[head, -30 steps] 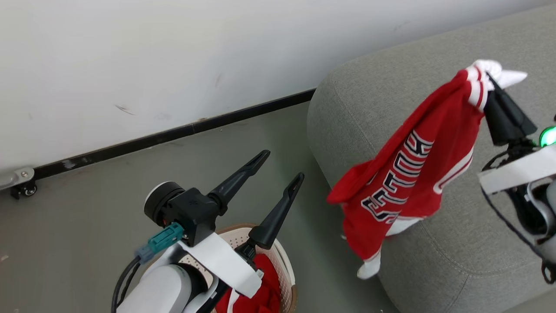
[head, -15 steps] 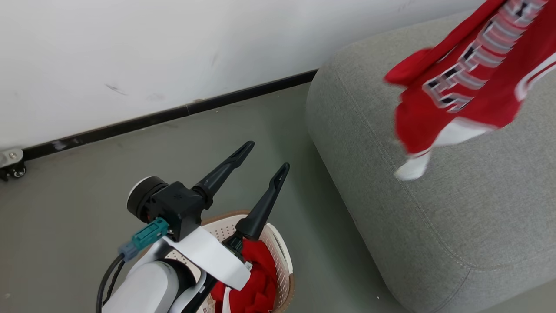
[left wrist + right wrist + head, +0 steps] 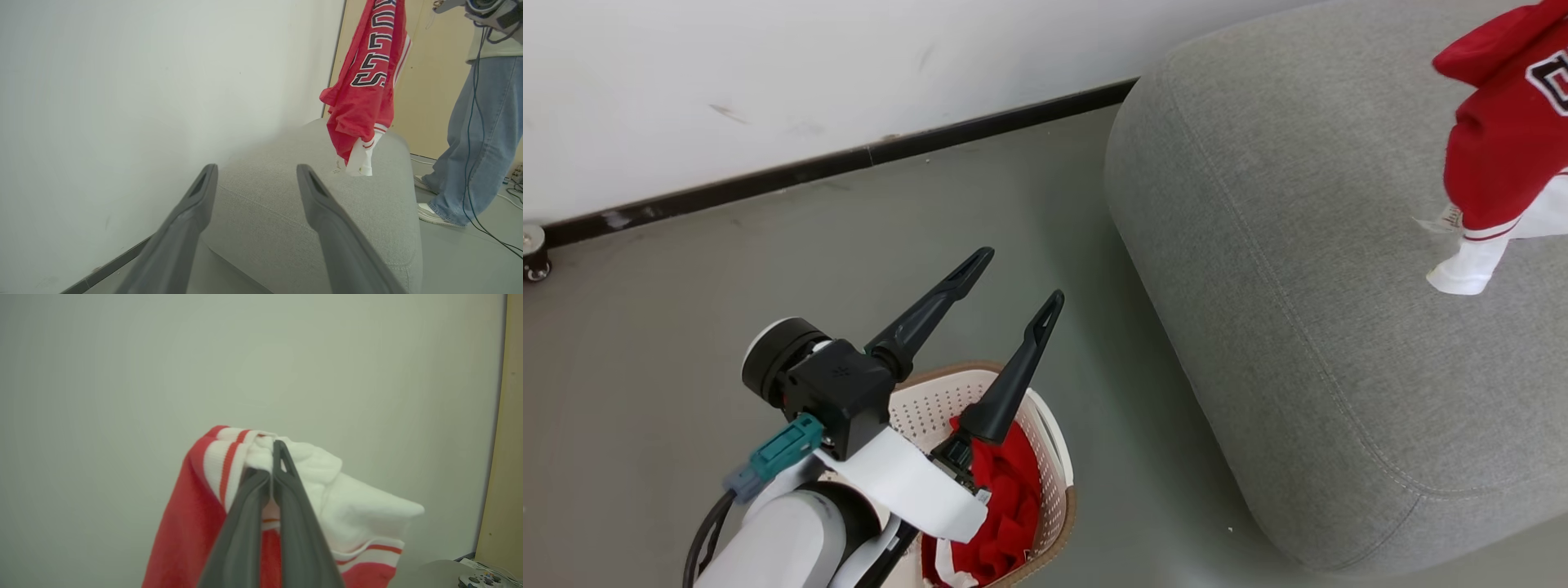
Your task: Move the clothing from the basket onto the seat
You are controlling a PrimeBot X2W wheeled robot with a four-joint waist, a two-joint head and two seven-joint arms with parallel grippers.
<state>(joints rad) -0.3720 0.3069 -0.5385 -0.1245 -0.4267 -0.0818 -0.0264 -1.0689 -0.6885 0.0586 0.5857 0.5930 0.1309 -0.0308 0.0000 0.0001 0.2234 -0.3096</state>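
The left end effector [image 3: 1019, 276] hangs over the basket [image 3: 931, 404] with its two dark fingers spread wide and nothing between them. They point up and away from the robot towards the wall [image 3: 768, 82]. The basket stands on the grey floor [image 3: 686, 310] near the bottom of the head view, partly hidden behind the left forearm. A second garment [image 3: 1005, 506], red with a bit of white trim, lies crumpled inside it against the perforated wall.

The seat [image 3: 1298, 286] stands to the right of the basket, near it but apart, with a strip of floor between them. A seam line runs along its rounded edge. A black skirting strip [image 3: 849, 159] runs along the foot of the wall behind both.

The right end effector [image 3: 273, 461] has its fingers pressed together, pinching the lettered garment [image 3: 196, 506] at a white, red-striped ribbed edge. In the left wrist view this garment hangs down over the far part of the seat, with its block lettering running vertically and a white cuff at its lowest point. Whether that cuff touches the upholstery cannot be told. In the head view the same garment enters at the right edge, above the top of the seat.

Past the seat in the left wrist view, a person [image 3: 474, 134] in blue jeans and pale shoes stands on the floor beside a tan panel [image 3: 433, 81], with dark cables trailing down alongside the legs.
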